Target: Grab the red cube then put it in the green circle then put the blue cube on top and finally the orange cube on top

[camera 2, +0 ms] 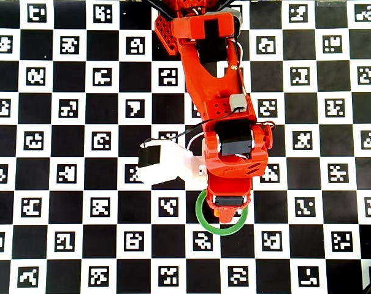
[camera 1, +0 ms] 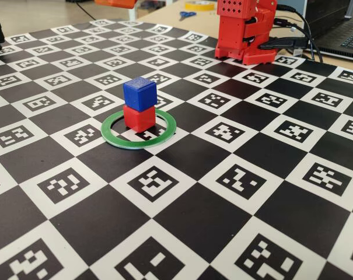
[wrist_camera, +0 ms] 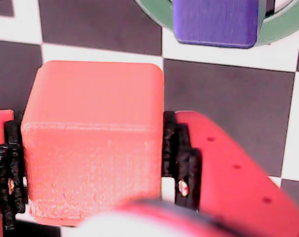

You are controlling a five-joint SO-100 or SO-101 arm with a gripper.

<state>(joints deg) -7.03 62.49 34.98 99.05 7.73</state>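
In the wrist view my gripper (wrist_camera: pixel 92 165) is shut on the orange cube (wrist_camera: pixel 92 138), its black pads (wrist_camera: pixel 181 158) pressed against both side faces. Just beyond the orange cube are the top of the blue cube (wrist_camera: pixel 216 22) and an arc of the green circle (wrist_camera: pixel 283 28). The fixed view shows the blue cube (camera 1: pixel 140 94) stacked on the red cube (camera 1: pixel 139 118) inside the green circle (camera 1: pixel 164 133); the gripper is out of that picture. From overhead, the gripper (camera 2: pixel 228 213) hangs over the green circle (camera 2: pixel 203 222) and hides the cubes.
A black-and-white checkered mat with printed markers (camera 1: pixel 234 181) covers the table. The red arm base (camera 1: pixel 245 29) stands at the back of the fixed view with cables and a laptop (camera 1: pixel 345 35) beside it, scissors (camera 1: pixel 187 14) behind. A white camera mount (camera 2: pixel 167 166) juts from the wrist.
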